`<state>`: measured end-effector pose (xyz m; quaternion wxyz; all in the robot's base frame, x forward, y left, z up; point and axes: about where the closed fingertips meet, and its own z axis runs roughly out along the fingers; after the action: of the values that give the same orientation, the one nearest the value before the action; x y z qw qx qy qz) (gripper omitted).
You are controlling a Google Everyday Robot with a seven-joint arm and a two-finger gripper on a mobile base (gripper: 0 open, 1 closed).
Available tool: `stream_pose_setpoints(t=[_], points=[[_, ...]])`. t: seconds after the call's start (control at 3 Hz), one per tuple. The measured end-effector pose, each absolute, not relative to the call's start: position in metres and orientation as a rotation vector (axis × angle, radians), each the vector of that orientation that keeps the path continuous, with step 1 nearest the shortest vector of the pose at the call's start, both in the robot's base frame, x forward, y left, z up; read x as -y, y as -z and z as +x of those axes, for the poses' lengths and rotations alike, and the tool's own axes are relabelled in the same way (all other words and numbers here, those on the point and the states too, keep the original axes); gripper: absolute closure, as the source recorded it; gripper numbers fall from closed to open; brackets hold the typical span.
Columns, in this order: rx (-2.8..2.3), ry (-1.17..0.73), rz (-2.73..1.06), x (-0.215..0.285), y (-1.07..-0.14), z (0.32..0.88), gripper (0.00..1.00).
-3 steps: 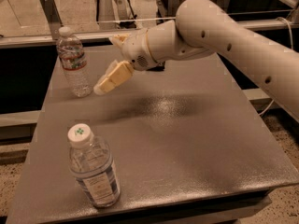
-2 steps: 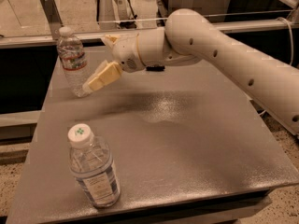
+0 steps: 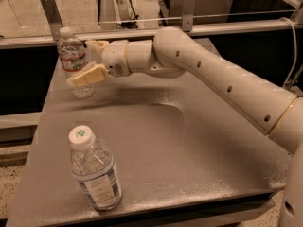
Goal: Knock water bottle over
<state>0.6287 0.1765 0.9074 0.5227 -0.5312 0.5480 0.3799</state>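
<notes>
The water bottle [image 3: 72, 56], slim clear plastic with a red-and-white label band and a white cap, stands upright at the far left of the grey table [image 3: 199, 145]. My gripper [image 3: 82, 63] is at the bottle, reaching in from the right on the white arm [image 3: 213, 74]. It is open. Its lower tan finger [image 3: 87, 75] lies across the front of the bottle's lower half and touches it or nearly does. The upper finger [image 3: 97, 45] sits just right of the bottle's shoulder.
A wider clear bottle [image 3: 95, 174] with a blue-white label and a green-marked cap stands near the table's front left edge. A metal rail [image 3: 222, 27] runs behind the table. The table's left edge is close to the water bottle.
My gripper has moved left across the table, from beside the water bottle to right against it. The bottle still stands where it was.
</notes>
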Motion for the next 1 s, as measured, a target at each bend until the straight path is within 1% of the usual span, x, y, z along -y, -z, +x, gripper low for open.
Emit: stream_pose_setpoints(t=[0.33, 0.67, 1.0], points=[[-1.291, -0.952, -1.238, -0.188, -0.905, 0.633, 0.41], [-1.282, -0.968, -1.224, -0.184, -0.908, 0.631, 0.64], [-1.292, -0.926, -1.246, -0.157, -0.917, 0.626, 0.88]])
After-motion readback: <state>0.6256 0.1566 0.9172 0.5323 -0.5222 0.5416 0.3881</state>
